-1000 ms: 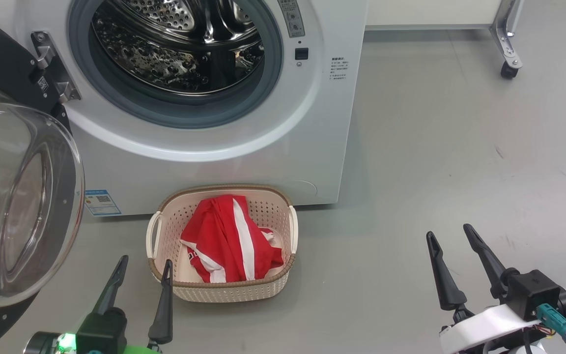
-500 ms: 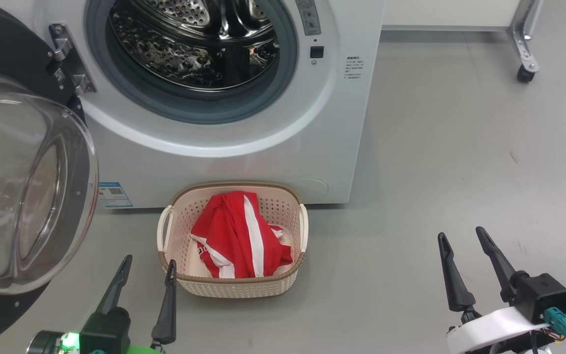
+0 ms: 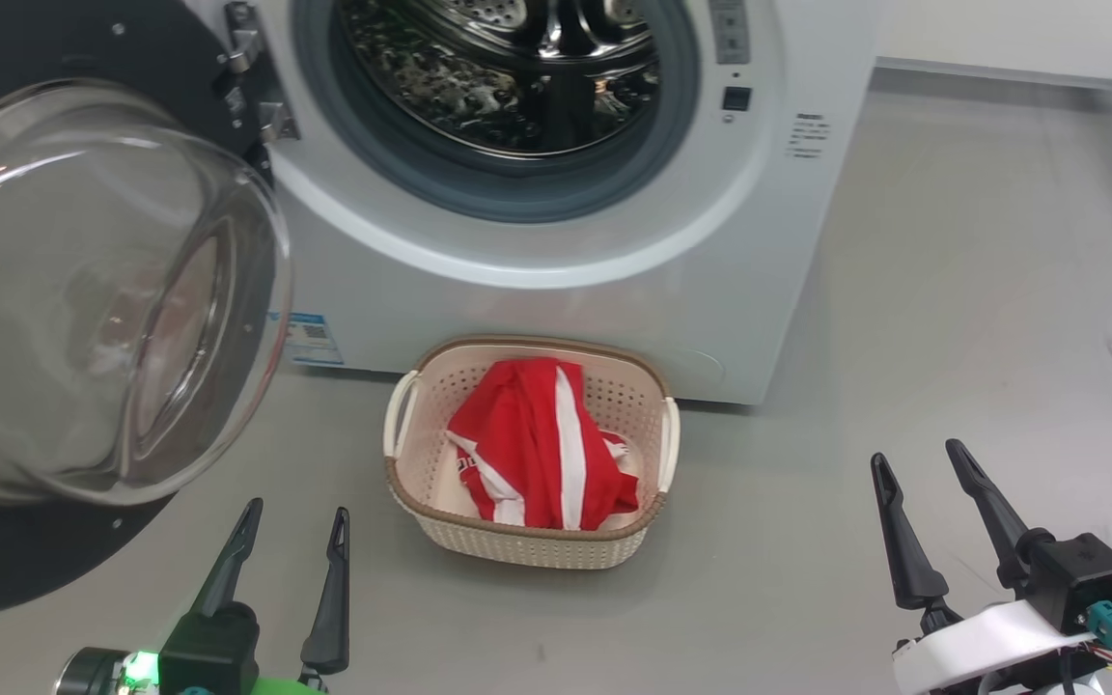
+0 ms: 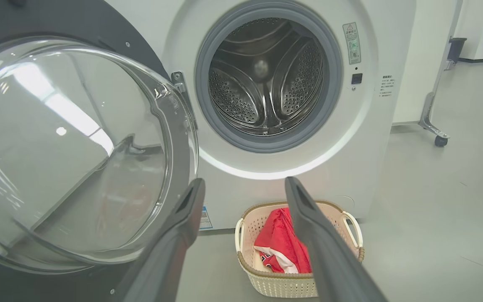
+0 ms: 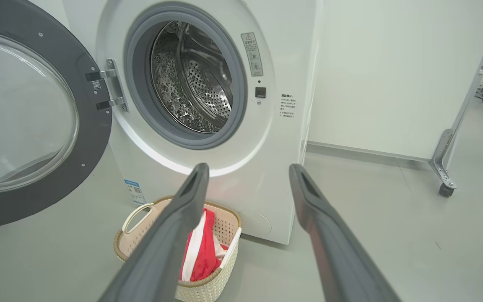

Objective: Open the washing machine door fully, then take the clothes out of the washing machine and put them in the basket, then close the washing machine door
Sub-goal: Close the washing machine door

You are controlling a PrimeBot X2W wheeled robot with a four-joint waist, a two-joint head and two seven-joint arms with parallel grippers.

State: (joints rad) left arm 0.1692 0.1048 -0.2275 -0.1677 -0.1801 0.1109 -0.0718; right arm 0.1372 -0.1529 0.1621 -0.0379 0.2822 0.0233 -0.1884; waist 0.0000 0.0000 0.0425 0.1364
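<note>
So, closest in are the two grippers. The left gripper [image 3: 296,509] sits at the lower left of the head view with its two long dark fingers spread wide and nothing between them. The right gripper [image 3: 915,454] at the lower right is the same deal: jaws wide, holding nothing. Both hang over the plain grey floor [image 3: 903,290], not touching anything.

Next up, between the two grippers but nearer the left one, is the small cream plastic basket [image 3: 537,552] with perforated sides, a brown woven-look rim and white side handles. It stands upright on the floor just in front of the machine's base. The clothes [image 3: 542,449], bright red fabric with a broad white stripe, lie bunched up inside it.

Off to the robot's left is the big round washing machine door [image 3: 15,565], with a glossy black rim and a bulging clear glass bowl. It's swung wide open on a metal hinge [image 3: 249,72], bowl side facing the robot.

Behind the basket stands the big white front-loading washing machine [image 3: 556,309]. Its mouth is uncovered, so you get the grey rubber ring [image 3: 517,201] and the shiny perforated steel drum [image 3: 517,77]. A small blue label [image 3: 310,338] sits low on the front.

Farthest off to the right, a metal leg [image 5: 442,163] ends in a black castor [image 5: 445,191].
</note>
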